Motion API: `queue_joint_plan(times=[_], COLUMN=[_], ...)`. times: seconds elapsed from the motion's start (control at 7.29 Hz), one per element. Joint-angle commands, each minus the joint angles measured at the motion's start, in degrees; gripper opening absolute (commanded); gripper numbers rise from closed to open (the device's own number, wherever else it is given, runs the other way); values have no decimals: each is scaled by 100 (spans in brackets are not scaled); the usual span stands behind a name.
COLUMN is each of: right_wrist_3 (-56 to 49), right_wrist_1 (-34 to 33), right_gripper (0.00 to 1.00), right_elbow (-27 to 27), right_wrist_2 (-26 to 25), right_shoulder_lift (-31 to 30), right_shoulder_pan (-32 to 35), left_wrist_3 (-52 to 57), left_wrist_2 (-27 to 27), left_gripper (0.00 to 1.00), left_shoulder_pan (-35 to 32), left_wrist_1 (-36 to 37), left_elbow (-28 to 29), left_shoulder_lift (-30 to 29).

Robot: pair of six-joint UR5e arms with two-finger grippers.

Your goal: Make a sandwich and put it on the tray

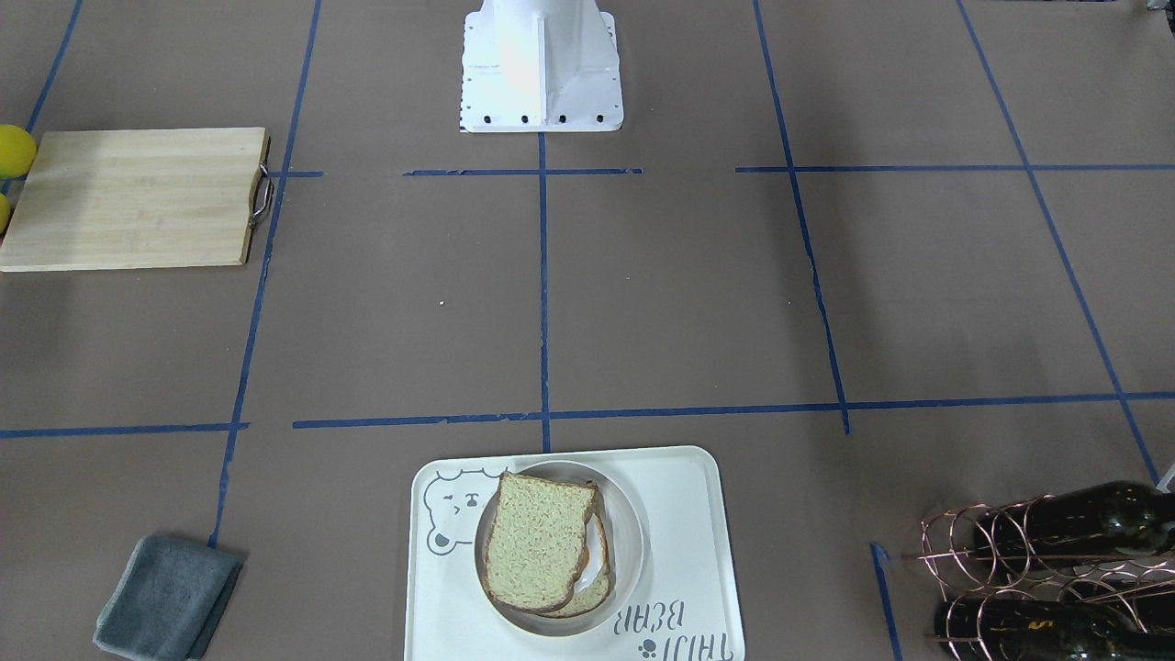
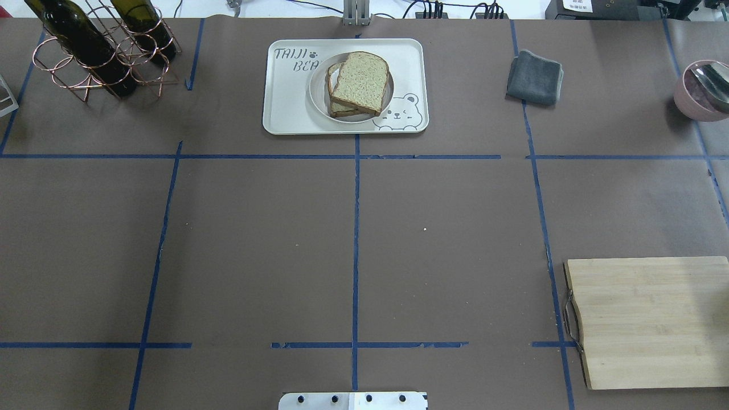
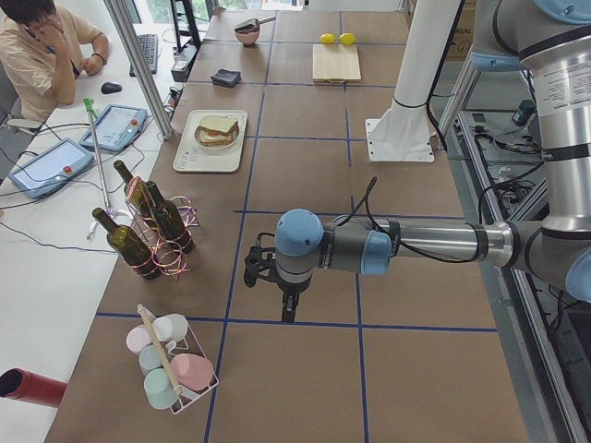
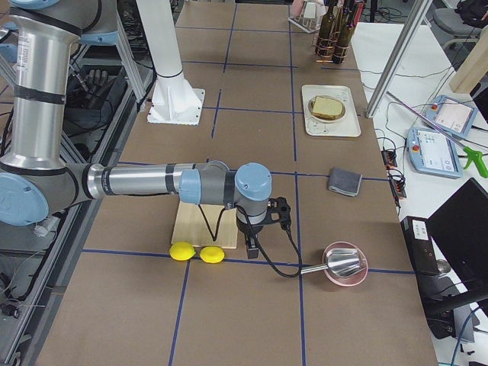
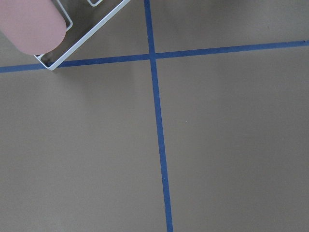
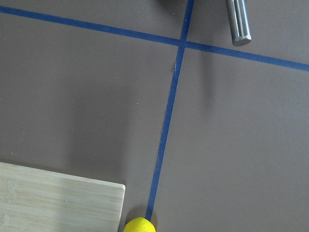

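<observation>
Our left end effector (image 3: pixel 288 308) and right end effector (image 4: pixel 251 245) pointed straight down; their grip we couldn't judge.

sandwich (image 2: pixel 360 80) in bowl (image 2: pixel 317 92), bowl on tray (image 2: pixel 290 111), cloth (image 2: pixel 534 78) near tray

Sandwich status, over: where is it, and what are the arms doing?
Left gripper and right gripper both far from it, open or shut unclear. Sandwich in white bowl on tray. Grey cloth beside tray, not touching.

The left arm (image 3: pixel 434 242) and right arm (image 4: pixel 137 181) are brushed silver tubes with grey joint housings and pale blue round caps. The left pincer (image 3: pixel 288 312) and right pincer (image 4: pixel 251 248) are black. A thin black cable (image 3: pixel 370 194) loops off the left wrist. The white pedestal (image 1: pixel 542 64) has dark bolts along its plate.
</observation>
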Motion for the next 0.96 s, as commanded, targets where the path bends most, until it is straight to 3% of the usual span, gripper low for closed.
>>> queue_joint_plan(times=[0.0,0.82], right_wrist_3=[-10,-10], right_wrist_1=[392,675], right_gripper=[100,100], right_elbow=[-42,-77], right_wrist_2=[-24,-24], right_shoulder_lift=[-101,-409], right_shoulder_pan=[0,0], left_wrist_3=[-16,-7], left_wrist_2=[11,3], left_gripper=[100,100], left_shoulder_pan=[-20,-29], left_wrist_1=[14,14], left_elbow=[139,44], left_shoulder_lift=[-76,11])
